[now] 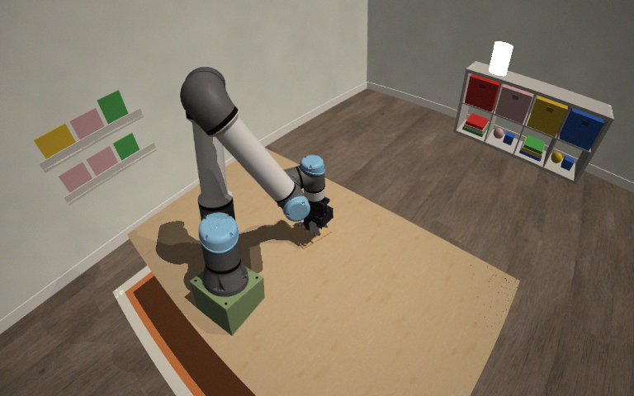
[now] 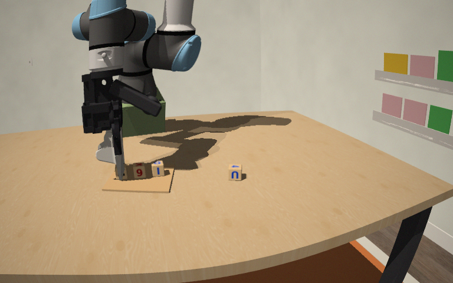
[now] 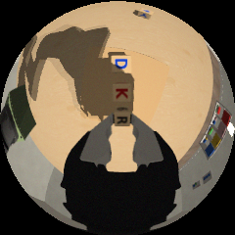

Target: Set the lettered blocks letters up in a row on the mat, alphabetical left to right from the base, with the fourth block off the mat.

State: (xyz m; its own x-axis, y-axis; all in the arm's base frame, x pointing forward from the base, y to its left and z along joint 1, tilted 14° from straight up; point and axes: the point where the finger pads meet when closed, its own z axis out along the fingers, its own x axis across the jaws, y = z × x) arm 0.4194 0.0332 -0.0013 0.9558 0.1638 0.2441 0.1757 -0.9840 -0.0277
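Note:
The D block (image 2: 157, 169) (image 3: 120, 64), the K block (image 2: 139, 171) (image 3: 121, 94) and the R block (image 2: 125, 172) (image 3: 121, 119) stand in a row on the mat (image 2: 133, 186) (image 3: 153, 73), with their letters on top. From the robot's base the row reads D, K, R from left to right. My gripper (image 1: 314, 232) (image 3: 121, 114) is shut on the R block, at the row's right end, with the block down at mat level. A finger hides much of that block in the exterior view. The fourth block (image 2: 235, 173) (image 3: 143, 14) lies off the mat, beyond the D end, with a blue 4 on top.
The green base block (image 1: 229, 303) (image 2: 143, 118) (image 3: 21, 115) carries the arm behind the row. The K block stands close beside the held block. The arm's shadow falls over part of the row. The table's edge (image 2: 233, 266) is well in front of the mat.

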